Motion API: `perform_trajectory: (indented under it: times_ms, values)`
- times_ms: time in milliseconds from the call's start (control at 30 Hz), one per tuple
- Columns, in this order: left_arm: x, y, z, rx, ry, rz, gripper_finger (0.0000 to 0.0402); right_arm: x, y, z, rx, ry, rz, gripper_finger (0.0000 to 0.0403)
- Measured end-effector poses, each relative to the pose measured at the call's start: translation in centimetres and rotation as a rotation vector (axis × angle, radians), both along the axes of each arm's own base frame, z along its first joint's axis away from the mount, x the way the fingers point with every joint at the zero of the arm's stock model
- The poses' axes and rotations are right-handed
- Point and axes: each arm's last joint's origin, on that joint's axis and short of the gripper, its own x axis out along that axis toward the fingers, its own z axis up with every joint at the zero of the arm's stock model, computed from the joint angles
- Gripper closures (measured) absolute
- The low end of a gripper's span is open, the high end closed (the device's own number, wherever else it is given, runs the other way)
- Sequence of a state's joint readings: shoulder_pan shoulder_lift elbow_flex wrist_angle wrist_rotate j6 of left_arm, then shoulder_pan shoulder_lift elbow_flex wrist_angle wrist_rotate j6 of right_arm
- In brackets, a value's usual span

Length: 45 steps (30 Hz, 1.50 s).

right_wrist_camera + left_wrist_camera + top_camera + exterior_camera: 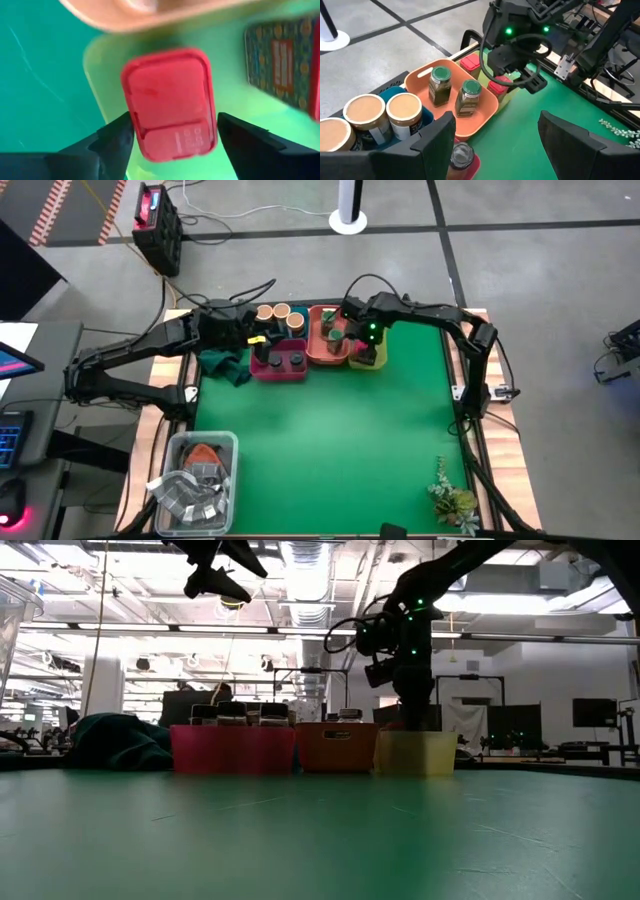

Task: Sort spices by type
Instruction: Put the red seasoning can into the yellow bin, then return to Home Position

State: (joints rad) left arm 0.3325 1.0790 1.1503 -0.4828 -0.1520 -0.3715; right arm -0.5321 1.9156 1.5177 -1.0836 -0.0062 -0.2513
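Note:
My right gripper [362, 345] is low in the yellow-green tray [100, 65], open. Its fingers stand on either side of an upright pink square box [170, 102]; I cannot tell whether they touch it. A second pink box [282, 62] stands upright in the same tray. My left gripper [495, 125] is open and empty, raised over the magenta tray [278, 365]. Two green-topped jars [440, 82] stand in the orange tray [487, 107]. Tan-topped jars [402, 112] stand in the blue tray [395, 90]. Dark-topped jars [285, 360] stand in the magenta tray.
The four trays stand together at the table's far edge. A dark green cloth [225, 363] lies left of the magenta tray. A clear tub of grey packets [195, 480] stands at the near left, and a plant sprig [450, 498] lies at the near right.

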Motion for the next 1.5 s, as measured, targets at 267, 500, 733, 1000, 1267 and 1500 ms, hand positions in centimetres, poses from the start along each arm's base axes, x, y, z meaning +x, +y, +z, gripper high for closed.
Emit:
perform_trajectory:
  times_ms: [267,500,733,1000,1267,1500]
  values:
    - [0.0,0.0,-0.1,-0.010,0.005,0.002,0.0133,-1.4,-0.4,1.1,0.004,0.033,0.028,0.0034]
    - [-0.6,0.3,-0.8,-0.076,0.068,0.047,0.0133,-2.7,0.0,5.2,-0.122,-0.079,0.002,0.0015]
    - [-0.9,1.0,-1.1,0.034,0.127,0.117,0.0133,-5.4,-1.1,10.3,-0.096,-0.559,-0.180,0.0017]
    - [-1.8,-1.2,-5.9,0.038,-0.019,0.090,0.0151,-11.4,0.3,11.7,-0.130,-0.952,-0.433,0.0034]
    - [-6.1,-3.1,-11.3,-0.069,-0.167,0.113,0.0183,-16.8,3.7,9.9,-0.101,-1.230,-0.713,0.0048]
    - [-9.0,-4.0,-13.8,-0.015,-0.226,0.078,0.0197,-20.1,5.7,8.7,-0.123,-1.341,-0.931,0.0068]
